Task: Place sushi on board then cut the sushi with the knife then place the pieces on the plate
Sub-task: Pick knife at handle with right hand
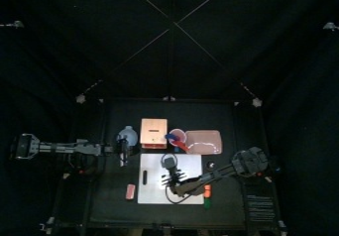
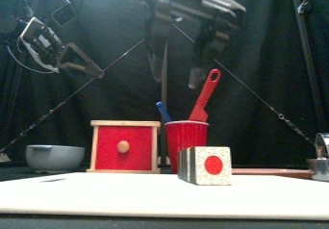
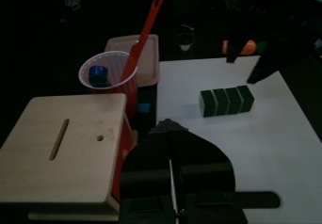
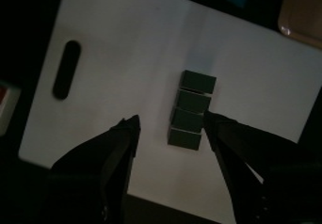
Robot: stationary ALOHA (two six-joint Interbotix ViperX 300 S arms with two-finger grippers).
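Observation:
A dark green sushi roll (image 2: 206, 165) of several joined blocks with red-dotted ends lies on the white cutting board (image 2: 154, 196). My right gripper (image 4: 178, 139) hovers over the board, open, with the sushi roll (image 4: 191, 109) just beyond its fingertips and untouched. Behind the board stands the red cup (image 2: 187, 144), which holds the red knife (image 2: 206, 92) and the blue knife (image 2: 164, 111). The pink plate (image 1: 207, 140) lies at the back right. My left gripper (image 3: 165, 129) rests, shut, left of the board near the wooden box (image 3: 63, 145).
The wooden box with the red drawer front (image 2: 125, 146) stands just left of the cup. A blue-grey bowl (image 2: 54, 157) sits at the far left. A small red toy (image 1: 130, 190) lies on the table left of the board (image 1: 189, 171).

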